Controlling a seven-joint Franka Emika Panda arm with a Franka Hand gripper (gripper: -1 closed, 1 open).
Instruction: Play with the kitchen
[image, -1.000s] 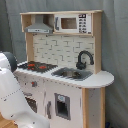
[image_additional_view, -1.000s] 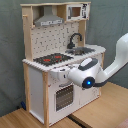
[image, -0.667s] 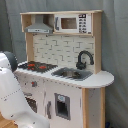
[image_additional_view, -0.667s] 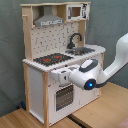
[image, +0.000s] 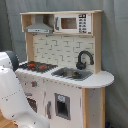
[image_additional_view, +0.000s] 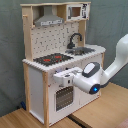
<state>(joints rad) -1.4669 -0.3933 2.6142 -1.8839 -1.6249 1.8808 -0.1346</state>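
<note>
On a wooden floor (image_additional_view: 105, 102), before grey curtain (image_additional_view: 110, 20), the kitchen (image_additional_view: 60, 60)

In the second exterior view the arm (image_additional_view: 107, 67) has shifted slightly: its wrist, with the round grey cap and blue light, sat a little below and right of the frame's centre a second ago and now lies lower and a touch further right, at centre right. The claw (image_additional_view: 61, 76) end has come with it and now sits against the upper edge of the oven door on the kitchen (image_additional_view: 50, 60) front, left of centre. In the first exterior view the white arm (image: 15, 97) at the lower left has barely shifted, with its lower part reaching a little further along the bottom edge.
</note>
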